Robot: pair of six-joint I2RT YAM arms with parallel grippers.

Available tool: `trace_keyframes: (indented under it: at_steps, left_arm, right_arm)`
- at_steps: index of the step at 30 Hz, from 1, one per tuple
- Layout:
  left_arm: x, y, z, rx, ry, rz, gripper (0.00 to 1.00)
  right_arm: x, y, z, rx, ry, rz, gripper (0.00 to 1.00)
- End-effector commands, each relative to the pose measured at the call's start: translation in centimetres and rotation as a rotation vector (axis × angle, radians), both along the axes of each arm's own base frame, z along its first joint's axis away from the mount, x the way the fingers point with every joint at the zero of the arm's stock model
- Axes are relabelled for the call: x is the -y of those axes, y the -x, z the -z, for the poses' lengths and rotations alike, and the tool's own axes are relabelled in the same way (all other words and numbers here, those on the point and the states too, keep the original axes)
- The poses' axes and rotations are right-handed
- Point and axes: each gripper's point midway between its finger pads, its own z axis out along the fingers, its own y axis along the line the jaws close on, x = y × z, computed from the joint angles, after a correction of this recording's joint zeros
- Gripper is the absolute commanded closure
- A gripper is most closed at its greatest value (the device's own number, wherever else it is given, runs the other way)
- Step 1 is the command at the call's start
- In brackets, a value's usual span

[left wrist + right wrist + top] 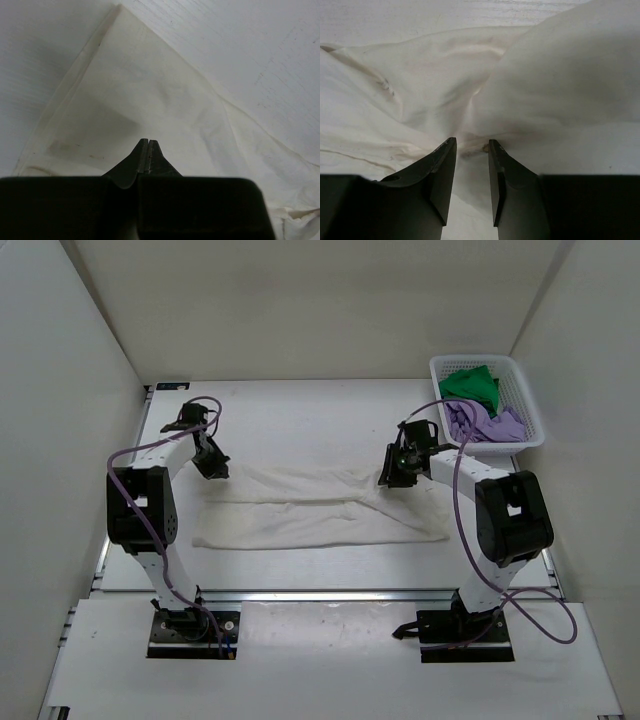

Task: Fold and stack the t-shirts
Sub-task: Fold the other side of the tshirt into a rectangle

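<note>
Right wrist: cream-white shirt (420, 85) bunched at tips of parted right pincer (470, 143).

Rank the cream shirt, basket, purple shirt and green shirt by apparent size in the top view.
1. cream shirt, spread flat.
2. basket.
3. purple shirt and green shirt, bunched inside: too alike to rank.

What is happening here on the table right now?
The robot is handling a cream-white shirt spread on the table. The left gripper sits at its far left edge with jaws shut. The right gripper has jaws apart over bunched cloth. The purple shirt and green shirt lie in the basket.
</note>
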Motion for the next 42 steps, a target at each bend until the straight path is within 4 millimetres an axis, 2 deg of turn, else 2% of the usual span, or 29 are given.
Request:
trace_keyframes:
  at_steps: [1,2,9,14,15,18,19,23,26,32,38,39,41,42]
  left_arm:
    - [0.2,-0.1,0.0,0.012,0.016,0.012,1.0]
    - [0.3,-0.2,-0.1,0.016,0.024,0.016,1.0]
    - [0.9,-0.5,-0.7,0.042,0.022,0.027,1.0]
    - [0.9,-0.3,0.0,0.039,0.026,0.019,1.0]
    - [1.2,-0.3,0.1,0.032,0.029,0.025,1.0]
    - [1.2,-0.3,-0.1,0.035,0.035,0.028,1.0]
    - [0.6,-0.4,-0.1,0.04,0.025,0.014,1.0]
    - [0.6,-0.3,-0.1,0.041,0.032,0.02,1.0]
    - [0.6,-0.6,-0.3,0.047,0.03,0.02,1.0]
    - [0.9,-0.5,-0.6,0.056,0.037,0.025,1.0]
    - [1.3,-1.2,-1.7,0.08,0.045,0.037,1.0]
    - [1.3,-0.9,-1.5,0.071,0.046,0.039,1.0]
    - [0.8,-1.4,-2.0,0.088,0.045,0.024,1.0]
    - [0.8,-1.3,-2.0,0.089,0.045,0.021,1.0]
  right_arm:
    - [-0.3,-1.0,-0.9,0.047,0.008,0.005,0.7]
    - [0.0,-0.8,-0.4,0.033,0.021,0.01,0.71]
    - [0.8,-0.4,-0.1,0.017,0.073,0.014,0.77]
    - [0.9,-0.3,-0.2,0.003,0.063,0.019,0.99]
    - [0.8,0.1,-0.1,-0.004,0.062,0.008,1.0]
    - [0.6,0.4,-1.6,0.013,0.059,-0.005,1.0]
    - [0.1,0.7,-2.3,0.02,0.04,-0.009,1.0]
    - [-1.0,3.0,-3.6,-0.007,0.031,-0.033,1.0]
    - [-1.6,5.5,-4.1,-0.033,0.013,-0.052,1.0]
    - [-1.5,9.6,-3.6,-0.109,0.021,-0.036,1.0]
    - [-3.6,13.2,-3.2,-0.183,-0.019,-0.079,0.99]
    - [-4.0,13.5,-3.2,-0.182,-0.013,-0.098,0.98]
    - [-4.9,13.6,-3.8,-0.17,-0.027,-0.112,0.81]
    - [-5.2,13.2,-4.3,-0.155,-0.03,-0.131,0.77]
